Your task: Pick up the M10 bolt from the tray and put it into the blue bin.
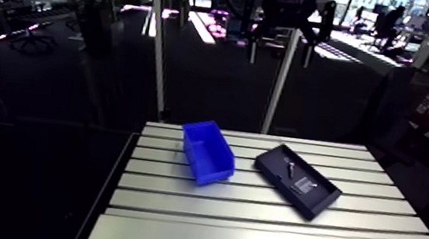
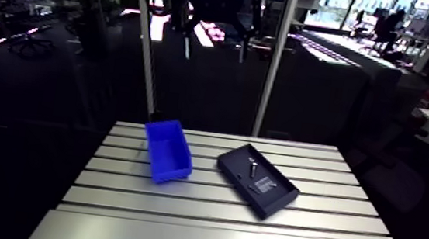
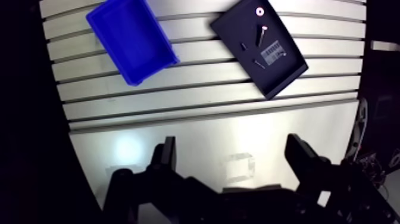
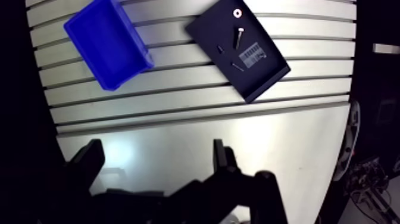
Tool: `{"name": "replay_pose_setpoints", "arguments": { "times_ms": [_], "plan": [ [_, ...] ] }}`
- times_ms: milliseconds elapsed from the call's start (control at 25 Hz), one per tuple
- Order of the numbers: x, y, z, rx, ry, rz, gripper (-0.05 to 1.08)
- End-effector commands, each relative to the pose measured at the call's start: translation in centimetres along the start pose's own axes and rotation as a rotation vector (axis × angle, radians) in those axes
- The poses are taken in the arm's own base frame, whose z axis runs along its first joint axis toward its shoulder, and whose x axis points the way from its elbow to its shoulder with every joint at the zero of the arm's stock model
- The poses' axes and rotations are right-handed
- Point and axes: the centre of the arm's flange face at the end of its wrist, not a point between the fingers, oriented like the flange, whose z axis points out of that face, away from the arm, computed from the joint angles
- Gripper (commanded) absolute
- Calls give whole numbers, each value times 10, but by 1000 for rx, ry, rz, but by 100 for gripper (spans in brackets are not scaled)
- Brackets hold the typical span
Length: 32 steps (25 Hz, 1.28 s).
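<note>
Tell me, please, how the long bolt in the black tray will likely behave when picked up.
The bolt looks like rigid metal, so it probably won't flex. Lying flat in the tray, its round shank may roll if nudged. Slim, it could slip when gripped.

The gripper [image 3: 231,140] hangs high above the table [image 3: 208,113], over its smooth near edge, and looks almost straight down. Its two dark fingers [image 3: 167,159] stand wide apart. There is nothing between them, and they touch nothing. Both fingers point the same way, down toward the table top, and look about level with each other. In the arm view the wrist [image 1: 294,6] is just a dark shape coming down from above, too dark to see more of it.
</note>
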Motion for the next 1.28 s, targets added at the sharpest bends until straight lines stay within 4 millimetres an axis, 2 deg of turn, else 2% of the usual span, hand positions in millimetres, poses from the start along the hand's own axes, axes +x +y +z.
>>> {"name": "replay_pose_setpoints", "arguments": {
  "times_ms": [40, 560, 720, 920, 1000, 1080, 1280],
  "plan": [
    [5, 9, -13, -16, 28, 15, 1],
    [5, 9, -13, -17, 28, 13, 1],
    [12, 11, -14, -17, 33, 18, 1],
    [24, 49, -10, -9, 55, 88, 1],
    [37, 74, 4, -2, 54, 131, 1],
    [40, 90, 12, 4, 53, 160, 1],
    [50, 98, 41, 20, 102, 182, 1]
  ]
}}
